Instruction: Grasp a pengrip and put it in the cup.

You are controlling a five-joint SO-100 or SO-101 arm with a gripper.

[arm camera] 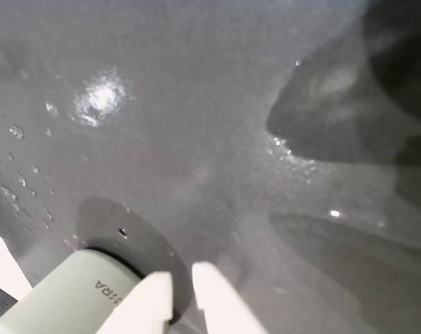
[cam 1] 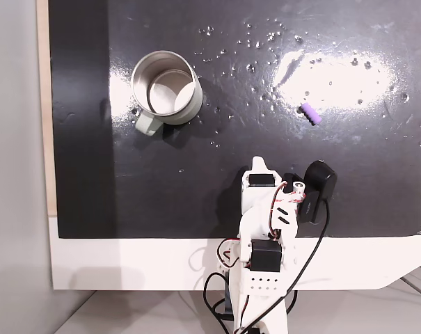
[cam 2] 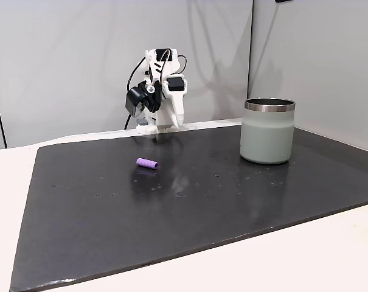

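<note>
The pengrip (cam 1: pixel 312 114) is a small light-purple tube lying on its side on the black mat, also seen in the other fixed view (cam 2: pixel 147 163). The cup (cam 1: pixel 165 94) stands upright at the mat's left, its pale handle (cam 1: pixel 149 124) towards the arm; from the side the cup (cam 2: pixel 267 131) stands at the right. My gripper (cam 1: pixel 259 165) is folded down at the arm's base (cam 2: pixel 176 121), well apart from both. In the wrist view its white fingertips (arm camera: pixel 182 296) stand close together with nothing between them, and part of the cup (arm camera: pixel 71 299) shows beside them.
The black mat (cam 1: pixel 196 202) covers most of the white table (cam 1: pixel 126 264), with glare and small specks near the pengrip. The arm's base and cables (cam 1: pixel 266 278) sit at the mat's near edge. A grey wall (cam 2: pixel 62 61) rises behind the arm.
</note>
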